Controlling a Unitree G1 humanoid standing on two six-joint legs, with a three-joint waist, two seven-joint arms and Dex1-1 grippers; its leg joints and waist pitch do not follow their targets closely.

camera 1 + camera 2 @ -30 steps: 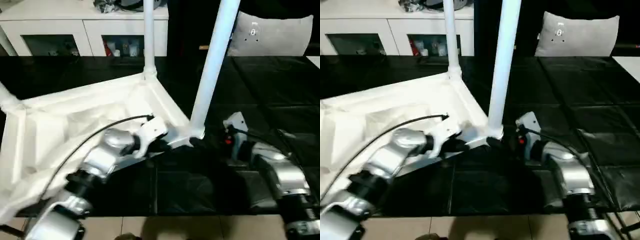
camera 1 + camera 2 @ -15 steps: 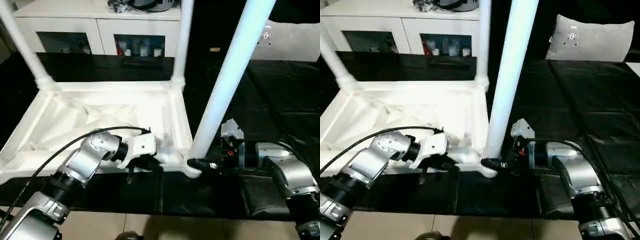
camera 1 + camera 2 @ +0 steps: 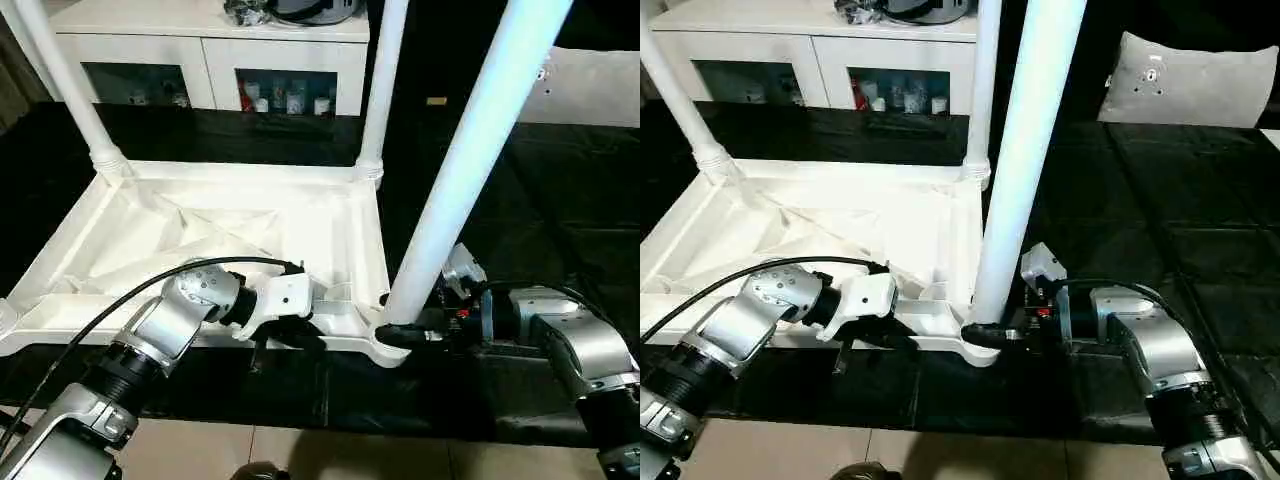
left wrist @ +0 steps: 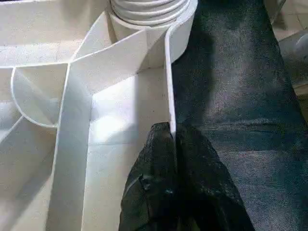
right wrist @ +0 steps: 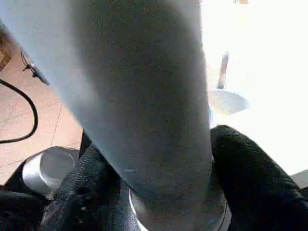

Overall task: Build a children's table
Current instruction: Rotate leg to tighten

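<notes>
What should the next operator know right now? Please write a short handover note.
Left gripper: shut on the near side wall of the top, close to the near right corner.
Right gripper: fingers around the base of the near right leg, one on each side; whether it grips firmly I cannot tell.
Top: upside down on the black table, ribs facing up.
Done: three legs stand in corner sockets, the far left leg, the far right leg and the near right one.
Left: the near left corner cannot be seen well, so check for the fourth leg; check that the near right leg is seated; then turn the table upright.
</notes>
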